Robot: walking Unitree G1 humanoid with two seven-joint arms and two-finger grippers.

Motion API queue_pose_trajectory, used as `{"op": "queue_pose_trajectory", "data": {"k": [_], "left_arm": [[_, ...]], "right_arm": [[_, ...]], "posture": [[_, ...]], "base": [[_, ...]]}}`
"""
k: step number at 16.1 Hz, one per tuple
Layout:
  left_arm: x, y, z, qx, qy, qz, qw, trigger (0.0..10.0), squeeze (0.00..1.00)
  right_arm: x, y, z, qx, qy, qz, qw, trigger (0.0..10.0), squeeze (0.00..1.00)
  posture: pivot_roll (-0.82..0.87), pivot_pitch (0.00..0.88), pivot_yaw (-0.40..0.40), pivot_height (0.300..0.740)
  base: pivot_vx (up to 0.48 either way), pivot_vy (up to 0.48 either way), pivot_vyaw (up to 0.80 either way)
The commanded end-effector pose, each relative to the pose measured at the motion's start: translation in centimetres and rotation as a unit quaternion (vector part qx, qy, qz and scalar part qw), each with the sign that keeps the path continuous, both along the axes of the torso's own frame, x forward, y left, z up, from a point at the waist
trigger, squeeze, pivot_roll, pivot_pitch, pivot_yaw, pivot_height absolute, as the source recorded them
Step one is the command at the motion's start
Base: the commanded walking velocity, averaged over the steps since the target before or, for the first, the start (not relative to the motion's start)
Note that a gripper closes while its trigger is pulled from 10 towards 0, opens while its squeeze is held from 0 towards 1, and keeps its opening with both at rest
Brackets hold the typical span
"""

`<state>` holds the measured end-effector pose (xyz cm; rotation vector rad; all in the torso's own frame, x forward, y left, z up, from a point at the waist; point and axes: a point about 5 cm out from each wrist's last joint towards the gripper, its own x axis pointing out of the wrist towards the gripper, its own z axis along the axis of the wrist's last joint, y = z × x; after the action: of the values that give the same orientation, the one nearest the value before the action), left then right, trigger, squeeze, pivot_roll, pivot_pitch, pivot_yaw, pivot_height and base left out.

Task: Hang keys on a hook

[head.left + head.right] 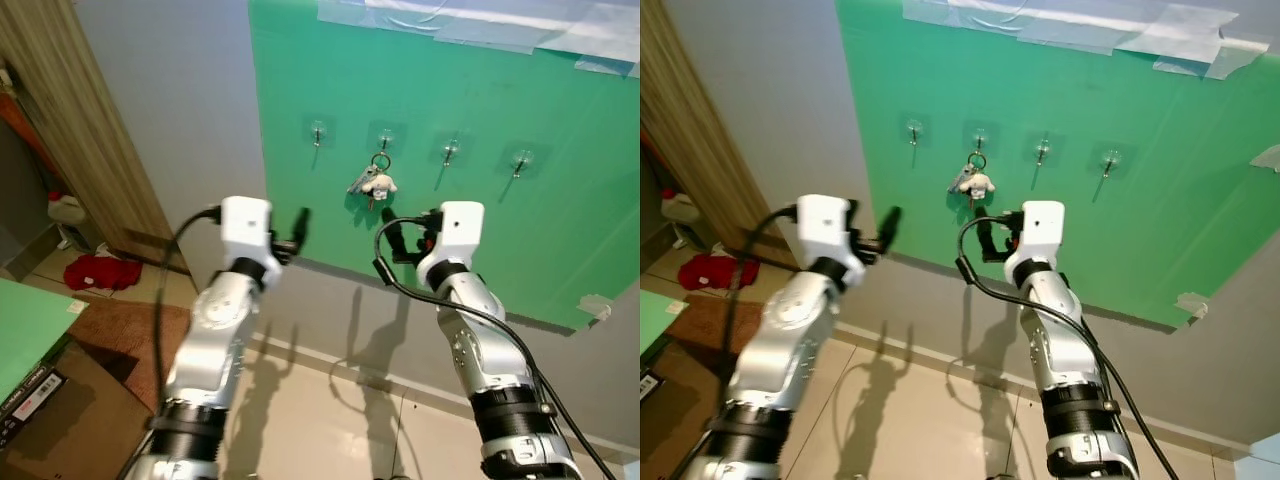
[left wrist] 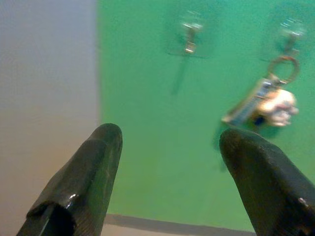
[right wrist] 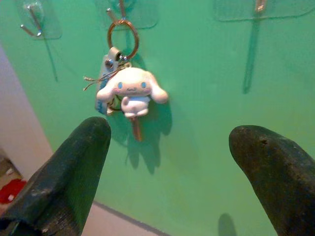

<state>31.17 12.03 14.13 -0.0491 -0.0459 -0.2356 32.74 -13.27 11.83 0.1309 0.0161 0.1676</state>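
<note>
Green backing sheet (image 1: 470, 250) was fixed to the grey wall, with four clear adhesive hooks in a row across the upper centre of the frame. Keys (image 1: 373, 183), with a white plush charm (image 3: 131, 90), were seen hung by their ring on the second hook (image 1: 385, 140) from the left, so the task was judged done. Right gripper (image 3: 170, 162) and left gripper (image 2: 167, 162) were held wide and empty, just clear below.

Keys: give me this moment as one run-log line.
keys: hanging on second hook from left | left gripper: open, empty | right gripper: open, empty, facing keys | other hooks: bare
</note>
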Motion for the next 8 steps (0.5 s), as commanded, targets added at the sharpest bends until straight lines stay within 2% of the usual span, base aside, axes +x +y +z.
{"op": "queue_pose_trajectory", "data": {"k": [1, 4, 8], "left_arm": [[-0.39, 0.85, 0.28, -0.007, -0.01, 0.021, 1.0, 10.0, 0.0], [-0.92, 0.6, 0.1, -0.008, -0.007, 0.028, 1.0, 10.0, 0.0], [-0.82, 0.19, 0.32, -0.002, -0.005, 0.019, 1.0, 10.0, 0.0]], "right_arm": [[-0.16, -0.47, 0.1, 0.016, -0.004, -0.015, 1.0, 10.0, 0.0], [-0.06, -0.55, 0.13, 0.019, -0.003, -0.015, 1.0, 10.0, 0.0], [0.19, 0.0, -0.15, 0.015, 0.004, 0.004, 1.0, 10.0, 0.0]], "posture": [[-0.01, 0.0, 0.042, 0.74], [0.01, 0.0, 0.035, 0.74], [0.02, 0.0, 0.029, 0.74]], "base": [[0.0, 0.0, 0.0], [0.0, 0.0, 0.0], [0.0, 0.436, 0.0]]}}
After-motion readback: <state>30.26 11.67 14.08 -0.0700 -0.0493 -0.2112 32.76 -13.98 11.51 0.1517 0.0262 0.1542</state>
